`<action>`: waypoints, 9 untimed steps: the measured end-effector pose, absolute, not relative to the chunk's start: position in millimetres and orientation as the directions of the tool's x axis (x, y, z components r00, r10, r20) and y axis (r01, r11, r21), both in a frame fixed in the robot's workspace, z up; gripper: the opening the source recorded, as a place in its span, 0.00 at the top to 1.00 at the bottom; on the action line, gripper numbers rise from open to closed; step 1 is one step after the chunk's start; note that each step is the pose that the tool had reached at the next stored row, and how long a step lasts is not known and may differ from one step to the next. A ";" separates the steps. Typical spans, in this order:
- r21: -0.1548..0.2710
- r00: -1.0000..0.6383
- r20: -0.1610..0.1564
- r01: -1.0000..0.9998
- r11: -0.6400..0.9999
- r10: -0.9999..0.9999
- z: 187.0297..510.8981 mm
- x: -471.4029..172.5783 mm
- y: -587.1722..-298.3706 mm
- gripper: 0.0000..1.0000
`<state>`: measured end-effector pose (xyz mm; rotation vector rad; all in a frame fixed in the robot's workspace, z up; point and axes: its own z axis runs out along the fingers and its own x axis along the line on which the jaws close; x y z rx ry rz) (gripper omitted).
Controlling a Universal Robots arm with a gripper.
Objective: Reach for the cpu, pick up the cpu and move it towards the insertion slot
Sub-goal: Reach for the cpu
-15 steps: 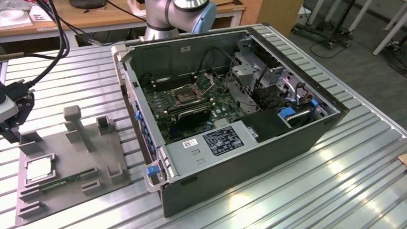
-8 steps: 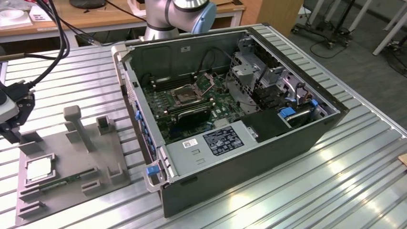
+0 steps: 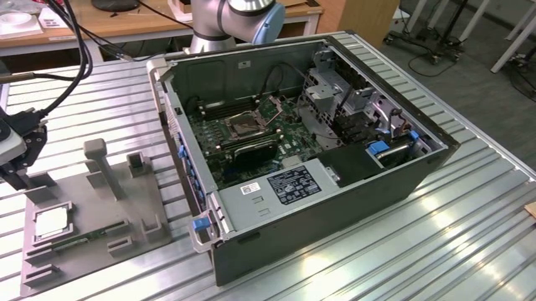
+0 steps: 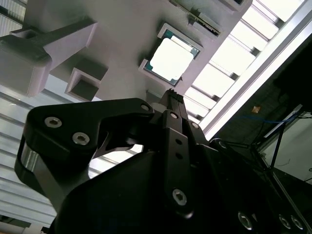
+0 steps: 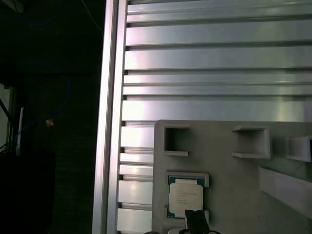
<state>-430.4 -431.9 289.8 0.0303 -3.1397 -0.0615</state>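
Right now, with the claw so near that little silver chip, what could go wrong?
1. The cpu lies in a walled recess of the grey holder. If the gripper comes down off-centre, it might strike that wall or tip the chip.
2. The insertion slot sits deep inside the open computer case, so the chip could bump a case wall on the way in.

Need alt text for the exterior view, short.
The cpu lies in a grey holder on the slatted metal table at the exterior view's left, with the gripper close by it. At the centre an open computer case shows the insertion slot inside.
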 end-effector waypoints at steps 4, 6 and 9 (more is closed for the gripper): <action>0.039 -1.000 0.001 -0.019 0.999 -0.019 289.6 -430.4 -431.9 0.90; 0.039 -1.000 0.001 -0.019 0.999 -0.019 289.4 -430.4 -431.9 0.90; 0.039 -1.000 0.000 -0.019 0.999 -0.019 288.1 -430.4 -431.9 0.90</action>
